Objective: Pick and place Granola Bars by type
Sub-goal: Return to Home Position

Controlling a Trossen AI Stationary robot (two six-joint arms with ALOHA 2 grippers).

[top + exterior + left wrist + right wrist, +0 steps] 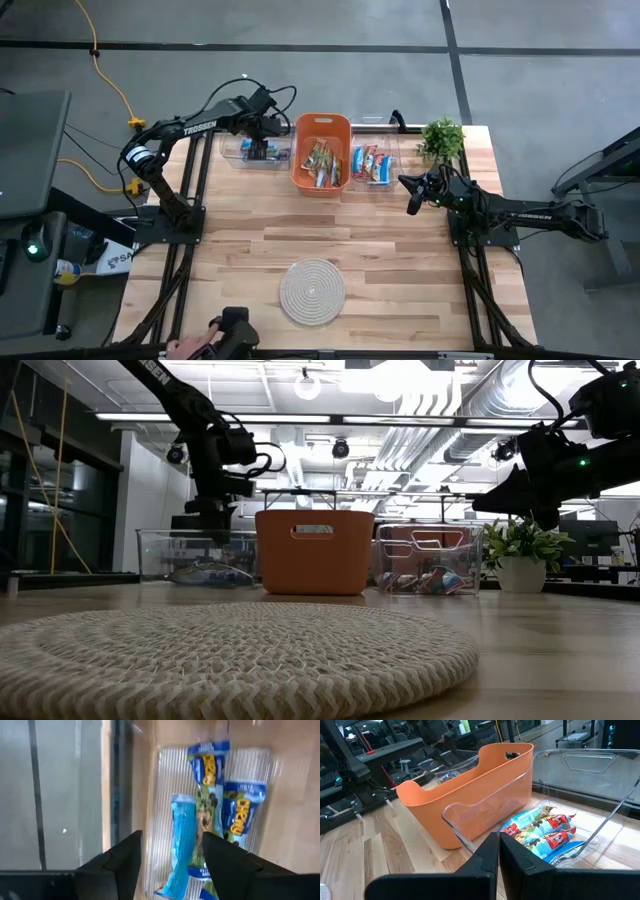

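Note:
My left gripper [172, 857] hangs open over the left clear bin [232, 153], fingers pointing steeply down. A blue granola bar [182, 840] lies in the bin below the gap between the fingers, touching neither. Two more blue bars [240, 815] lie beside it on the bin's floor. The orange basket [322, 128] holds several mixed bars [322, 165]. The right clear bin [600, 770] holds red-and-blue bars [545, 832]. My right gripper [499, 852] waits shut, just short of that bin, clear of it.
A potted plant [442, 138] stands at the far right, behind my right gripper. A round coiled rope mat [312, 290] lies near the front edge. A person's hand [190, 346] shows at the near edge. Bare wood lies between the mat and the bins.

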